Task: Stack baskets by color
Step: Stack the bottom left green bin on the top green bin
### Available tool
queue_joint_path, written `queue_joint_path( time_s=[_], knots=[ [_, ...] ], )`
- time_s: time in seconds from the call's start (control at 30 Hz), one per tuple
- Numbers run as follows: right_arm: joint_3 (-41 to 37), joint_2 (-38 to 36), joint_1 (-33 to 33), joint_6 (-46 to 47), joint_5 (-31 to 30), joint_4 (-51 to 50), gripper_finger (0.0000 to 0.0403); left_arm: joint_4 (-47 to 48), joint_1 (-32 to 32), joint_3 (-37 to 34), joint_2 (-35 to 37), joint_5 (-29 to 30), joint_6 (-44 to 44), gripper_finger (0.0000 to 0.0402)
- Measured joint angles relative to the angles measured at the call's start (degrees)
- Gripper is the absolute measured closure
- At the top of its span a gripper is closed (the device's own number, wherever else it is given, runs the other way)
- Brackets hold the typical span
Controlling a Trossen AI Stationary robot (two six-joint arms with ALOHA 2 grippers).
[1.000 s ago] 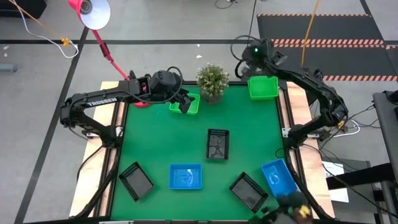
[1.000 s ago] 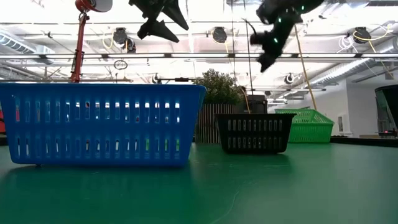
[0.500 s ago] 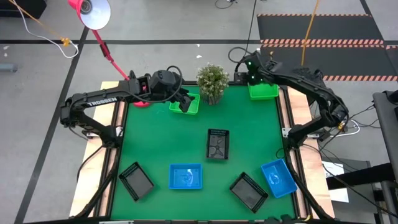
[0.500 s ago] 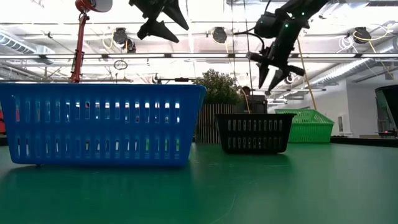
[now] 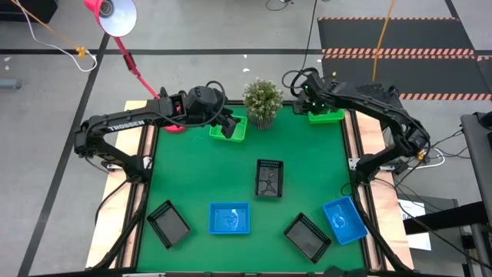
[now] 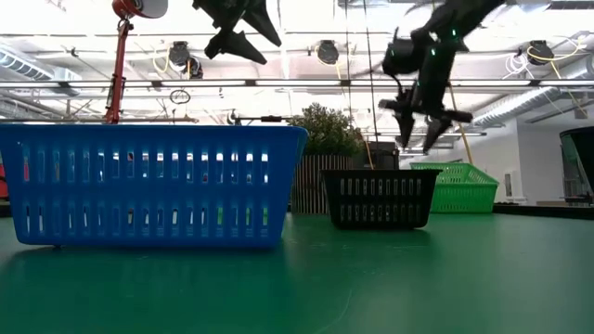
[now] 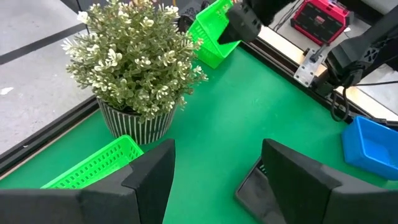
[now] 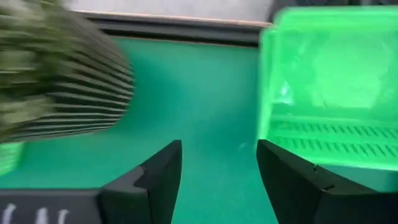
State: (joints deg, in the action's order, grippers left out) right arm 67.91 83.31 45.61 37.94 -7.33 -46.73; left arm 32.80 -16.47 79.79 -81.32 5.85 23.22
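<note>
right gripper fingers parted, empty, above near edge of far green basket beside plant; left gripper open over other green basket; we risk clipping rim, shoving basket off table edge

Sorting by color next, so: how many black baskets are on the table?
3. One at the centre, one at the front left corner, one at the front right beside a blue basket. Nested ones could hide.
</note>
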Motion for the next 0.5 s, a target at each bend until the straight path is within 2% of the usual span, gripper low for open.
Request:
queue_joint_path(
  time_s=[0.23, 0.5],
  knots=[
    [-5.0, 0.8, 4.7, -3.6, 0.5, 7.4, 0.0227, 0.0, -0.1, 0.0, 0.0, 0.0, 0.0, 0.0160],
    [-7.3, 0.7, 8.2, -3.6, 3.0, 10.9, 0.0299, 0.0, -0.3, 0.0, 0.0, 0.0, 0.2, 0.0160]
  ],
)
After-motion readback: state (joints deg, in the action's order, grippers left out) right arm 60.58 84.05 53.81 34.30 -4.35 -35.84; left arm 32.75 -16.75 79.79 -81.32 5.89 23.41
